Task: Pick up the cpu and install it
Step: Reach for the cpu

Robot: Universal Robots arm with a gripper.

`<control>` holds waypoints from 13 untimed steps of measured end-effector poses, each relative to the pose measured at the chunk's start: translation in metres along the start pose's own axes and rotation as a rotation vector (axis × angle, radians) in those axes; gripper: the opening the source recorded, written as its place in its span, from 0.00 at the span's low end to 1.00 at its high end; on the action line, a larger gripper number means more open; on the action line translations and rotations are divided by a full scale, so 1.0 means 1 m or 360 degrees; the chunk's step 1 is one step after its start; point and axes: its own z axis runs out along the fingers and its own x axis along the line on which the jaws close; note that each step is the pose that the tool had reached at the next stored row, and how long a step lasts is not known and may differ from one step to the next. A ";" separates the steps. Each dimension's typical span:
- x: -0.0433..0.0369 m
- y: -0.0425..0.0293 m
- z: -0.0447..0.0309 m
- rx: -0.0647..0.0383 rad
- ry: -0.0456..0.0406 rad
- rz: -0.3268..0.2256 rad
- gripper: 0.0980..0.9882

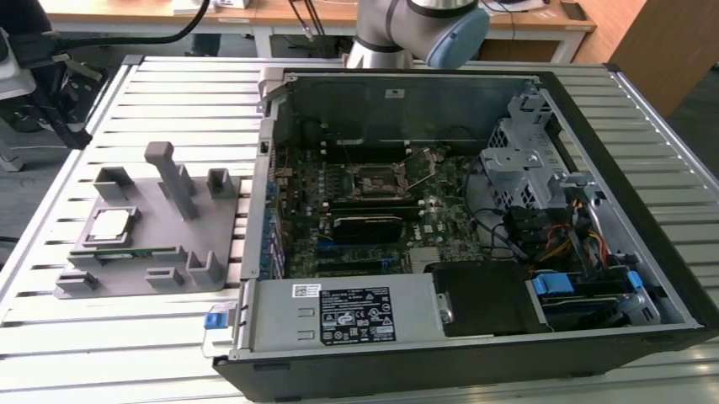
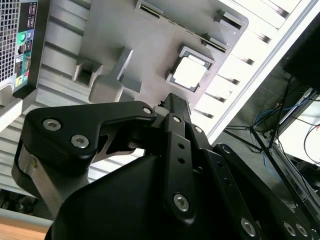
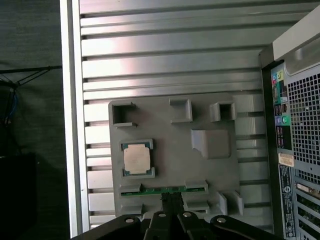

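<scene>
The cpu (image 1: 110, 225) is a flat silver square lying in a framed pocket of the grey fixture (image 1: 157, 261), on the slatted table at the exterior view's left. Both wrist views look down on the cpu (image 3: 137, 159) (image 2: 190, 72) from well above. My gripper (image 3: 171, 199) (image 2: 173, 101) hangs over the fixture (image 3: 170, 145) with its black fingers together and nothing between them, its tip near the fixture's edge beside the cpu pocket. The motherboard's cpu socket (image 1: 376, 178) sits inside the open computer case (image 1: 629, 151), its lever raised.
A narrow green memory stick (image 3: 165, 189) (image 1: 126, 255) lies in a slot of the fixture next to the cpu. Several upright posts (image 1: 171, 172) rise from the fixture. The case holds a drive cage (image 1: 523, 156), cables and a power supply (image 1: 343, 311). The arm (image 1: 422, 25) stands behind the case.
</scene>
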 end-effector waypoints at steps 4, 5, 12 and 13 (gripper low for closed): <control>0.0077 -0.0007 0.0012 0.0000 0.0001 0.0000 0.01; 0.0095 -0.0008 0.0015 0.0000 0.0001 0.0000 0.01; 0.0219 -0.0019 0.0038 0.0000 0.0002 0.0000 0.01; 0.0233 -0.0020 0.0041 0.0000 0.0002 0.0000 0.01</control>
